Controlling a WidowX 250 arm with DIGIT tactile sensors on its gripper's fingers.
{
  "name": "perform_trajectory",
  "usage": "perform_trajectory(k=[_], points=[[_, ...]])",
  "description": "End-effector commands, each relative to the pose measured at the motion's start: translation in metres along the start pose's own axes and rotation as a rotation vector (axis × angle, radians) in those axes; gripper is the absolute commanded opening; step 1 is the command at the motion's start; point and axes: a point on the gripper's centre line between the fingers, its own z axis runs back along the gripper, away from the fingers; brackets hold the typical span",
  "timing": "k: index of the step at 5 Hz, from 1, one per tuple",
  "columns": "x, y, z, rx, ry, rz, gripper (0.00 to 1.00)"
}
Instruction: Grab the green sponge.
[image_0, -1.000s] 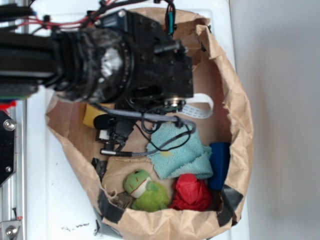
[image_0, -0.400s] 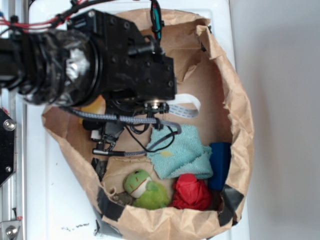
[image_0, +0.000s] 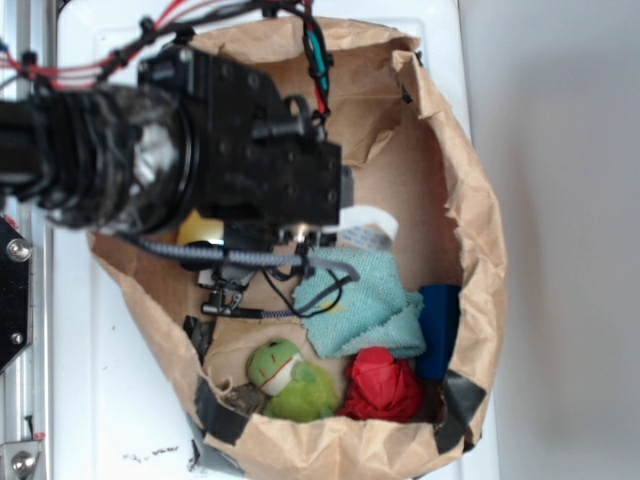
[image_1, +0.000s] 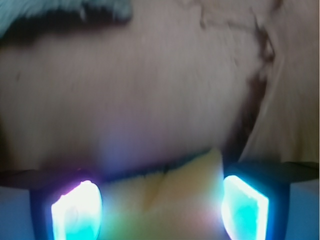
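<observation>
Yellow foam, the green sponge (image_1: 165, 200), sits between the gripper (image_1: 161, 207) fingers (image_1: 77, 210) in the wrist view, its pointed corner aimed away from the camera; long axis can't be read, too blurred. Pads flank both sides of it, contact unclear, so can't tell if it's clamped. Landmark: the paper bag (image_0: 470, 200). Sponge lies inside, near the bag's left wall, mostly under the arm; teal cloth (image_0: 365, 310) at bag centre.

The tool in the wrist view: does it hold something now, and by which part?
The yellow sponge sits between the tool's two fingers, at its sides. Whether the fingers already press it cannot be told.
</observation>
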Motion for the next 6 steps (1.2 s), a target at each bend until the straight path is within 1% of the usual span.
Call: perform_trajectory(k=[1,2,3,6], points=[[0.001,-0.001,0.0,0.01,-0.021,-0.015,1.0],[0.003,0.001,0.003,-0.002,-0.032,0.006,0.0],[0.003,0.005,0.009,-0.016,-0.046,0.012,0.0],[0.005,0.007,0.012,-0.023,-0.056,0.019,0.0]])
